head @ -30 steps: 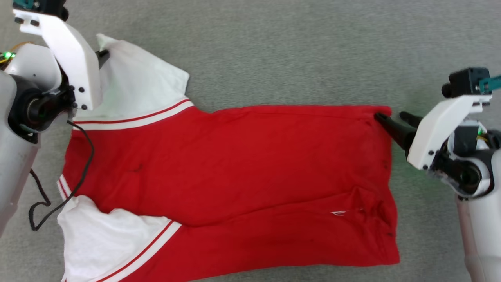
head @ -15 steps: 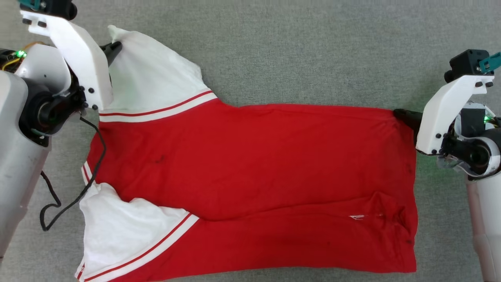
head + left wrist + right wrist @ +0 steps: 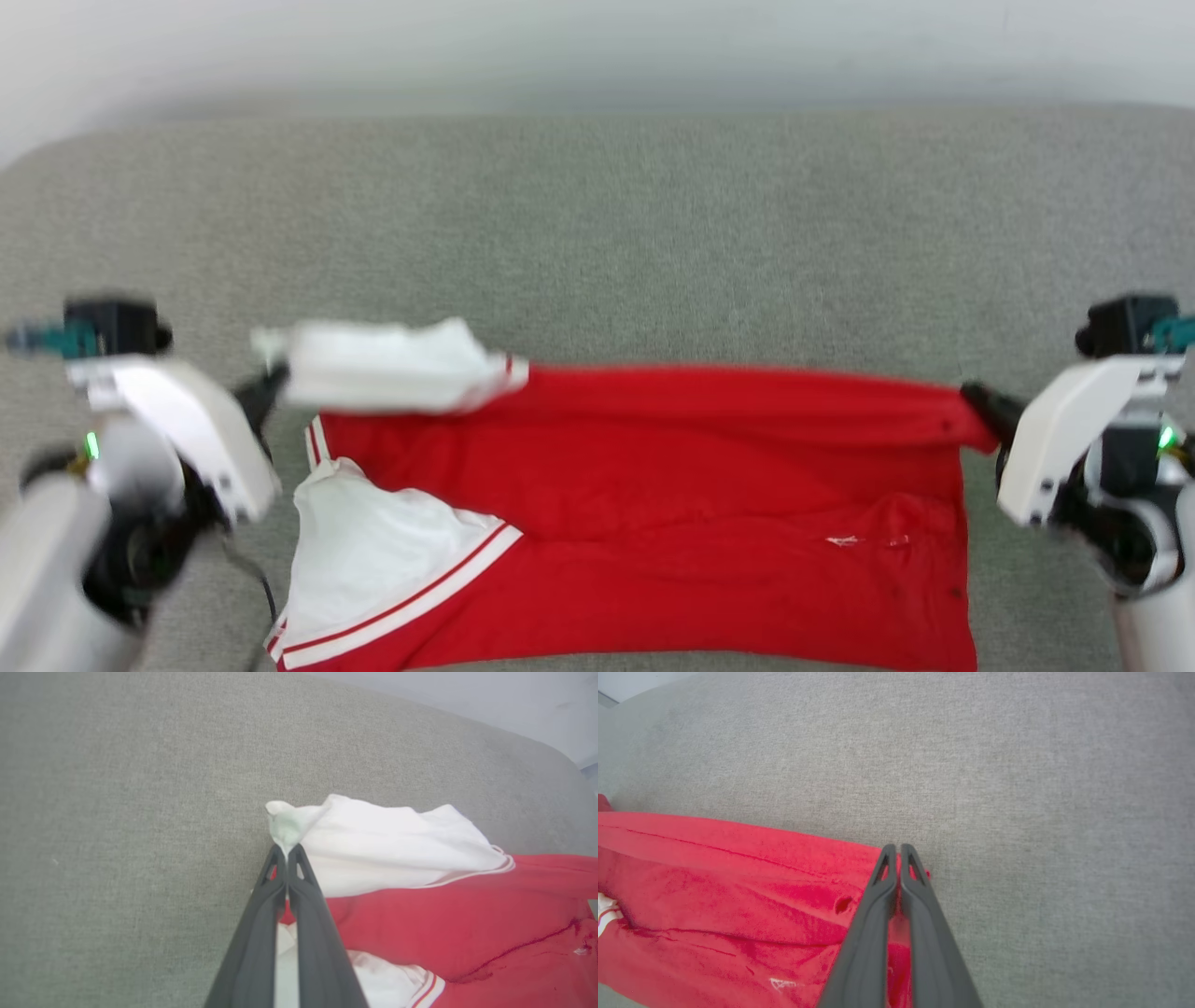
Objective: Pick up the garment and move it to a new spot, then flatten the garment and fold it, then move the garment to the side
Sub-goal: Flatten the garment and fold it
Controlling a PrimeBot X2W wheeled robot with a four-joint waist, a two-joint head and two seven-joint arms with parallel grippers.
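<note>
The garment (image 3: 653,485) is a red T-shirt with white sleeves and striped trim, plain red side up, on the grey surface. Its far edge is lifted off the surface and stretched between my two grippers. My left gripper (image 3: 271,385) is shut on the tip of the far white sleeve (image 3: 373,844), pinched at the fingertips (image 3: 286,854). My right gripper (image 3: 971,397) is shut on the far hem corner (image 3: 878,868) at the right. The near white sleeve (image 3: 373,551) lies flat at the lower left. The printed front is hidden.
The grey fabric surface (image 3: 597,233) stretches beyond the garment up to a pale wall (image 3: 597,47) at the back. A dark cable (image 3: 266,597) hangs by my left arm near the garment's left edge.
The head camera has tilted up, showing the back wall. Both grippers have lifted the garment's far edge off the surface; the far sleeve is raised and bunched, where before it lay spread.
</note>
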